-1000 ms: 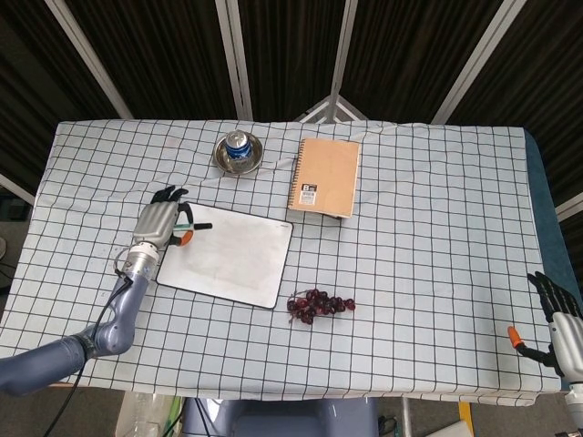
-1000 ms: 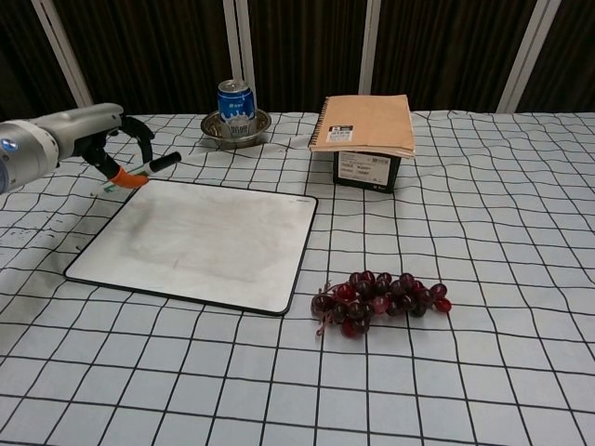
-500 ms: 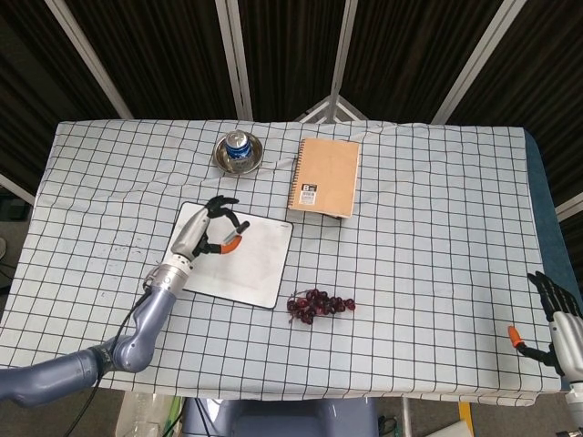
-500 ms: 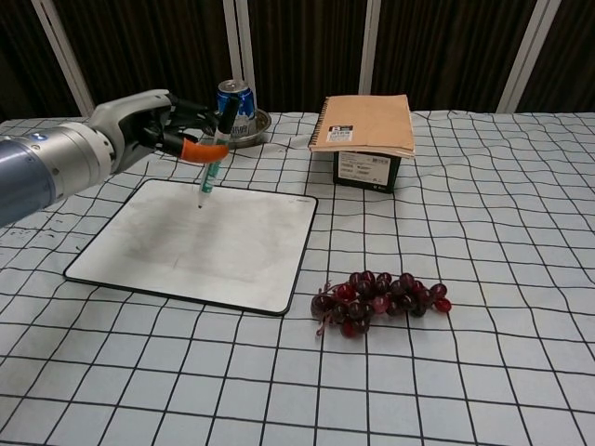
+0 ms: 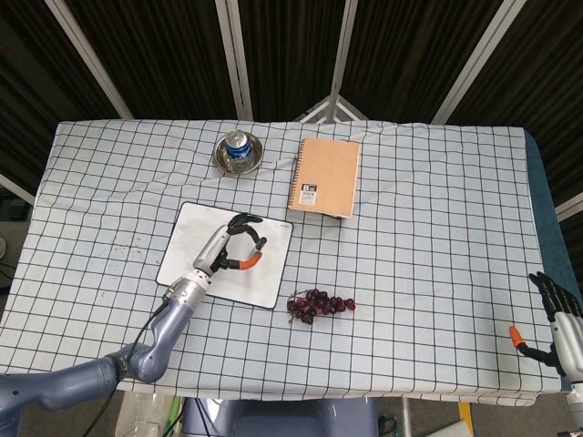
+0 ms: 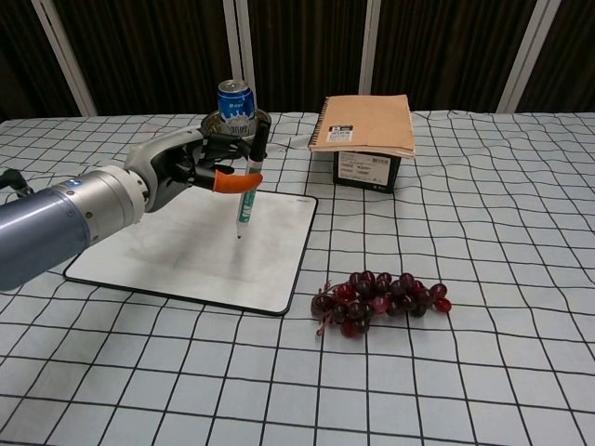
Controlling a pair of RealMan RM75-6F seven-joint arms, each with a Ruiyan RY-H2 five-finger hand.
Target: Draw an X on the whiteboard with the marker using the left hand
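The whiteboard lies flat on the checked cloth, its white face unmarked. My left hand hovers over the board's right part and grips the marker nearly upright, black cap end up, tip pointing down just above or at the surface. In the head view the marker is mostly hidden by the fingers. My right hand rests at the table's near right edge with its fingers apart, holding nothing.
A bunch of dark grapes lies just right of the board. A brown notebook sits on a black box behind it. A blue can in a metal bowl stands at the back.
My left hand has carried the marker from beyond the board's far left corner rightward across the board, turning it from nearly level to upright. The right hand has not moved.
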